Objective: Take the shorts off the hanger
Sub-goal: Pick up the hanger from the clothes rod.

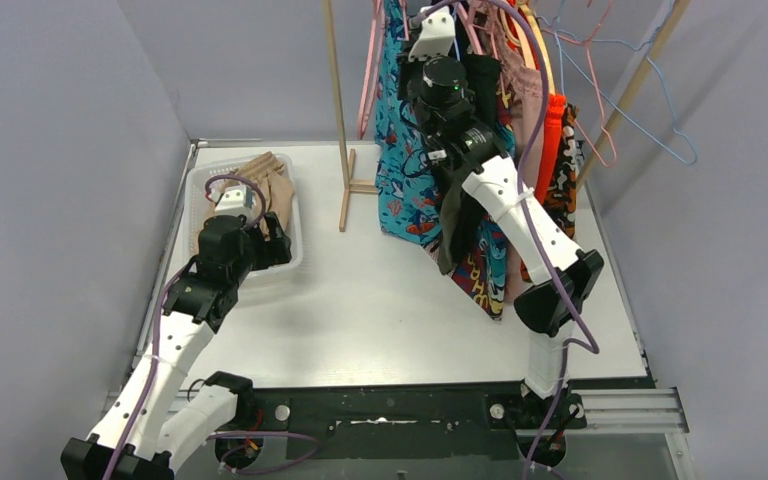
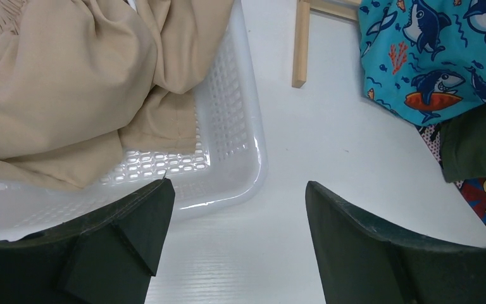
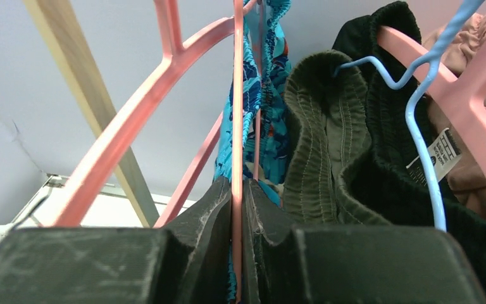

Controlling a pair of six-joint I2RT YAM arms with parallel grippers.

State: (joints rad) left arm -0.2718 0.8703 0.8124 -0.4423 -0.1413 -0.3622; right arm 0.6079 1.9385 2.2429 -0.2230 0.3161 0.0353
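Right gripper pinches a pink hanger; left gripper gapes beside the basket holding tan shorts.

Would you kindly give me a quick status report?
Right gripper shut on pink hanger. Left gripper open by basket. Teal shorts hanging; olive shorts crowd alongside.

Rack cut off, tag unreadable
The wooden rack runs past the top view's upper edge; the right end effector hides the pink hanger bar's lower stretch; the tag on the black shorts is illegible.
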